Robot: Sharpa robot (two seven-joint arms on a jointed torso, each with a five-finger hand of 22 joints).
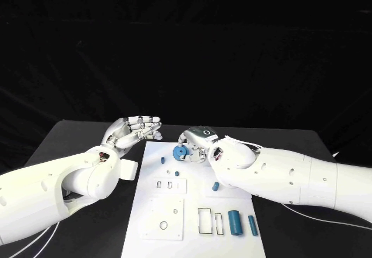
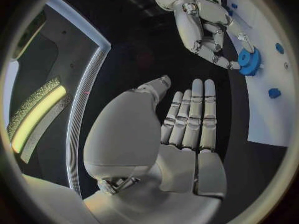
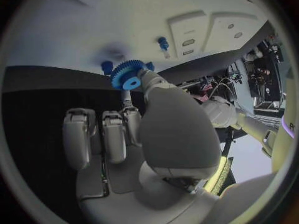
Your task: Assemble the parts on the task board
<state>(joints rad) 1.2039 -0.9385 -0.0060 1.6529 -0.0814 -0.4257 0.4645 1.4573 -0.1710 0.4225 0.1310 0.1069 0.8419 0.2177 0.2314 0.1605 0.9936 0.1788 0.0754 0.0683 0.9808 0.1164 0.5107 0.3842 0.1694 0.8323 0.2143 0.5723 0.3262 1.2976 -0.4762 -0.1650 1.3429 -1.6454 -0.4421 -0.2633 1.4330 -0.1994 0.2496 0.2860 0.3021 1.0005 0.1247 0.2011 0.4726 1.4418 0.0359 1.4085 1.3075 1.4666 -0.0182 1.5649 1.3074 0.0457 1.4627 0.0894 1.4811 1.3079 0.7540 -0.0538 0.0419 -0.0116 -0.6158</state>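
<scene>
The white task board lies down the middle of the table. My right hand hovers over its far end and pinches a blue gear just above the board; the gear sits at the fingertips in the right wrist view. A small blue peg stands beside it, and two more lie further down. Two blue cylinders rest near the front right. My left hand is raised left of the board's far end, fingers partly open and holding nothing.
A small white plate with slots and a larger plate with a round hole sit on the board's left half. Two rectangular frames lie beside the cylinders. Black table flanks the board on both sides.
</scene>
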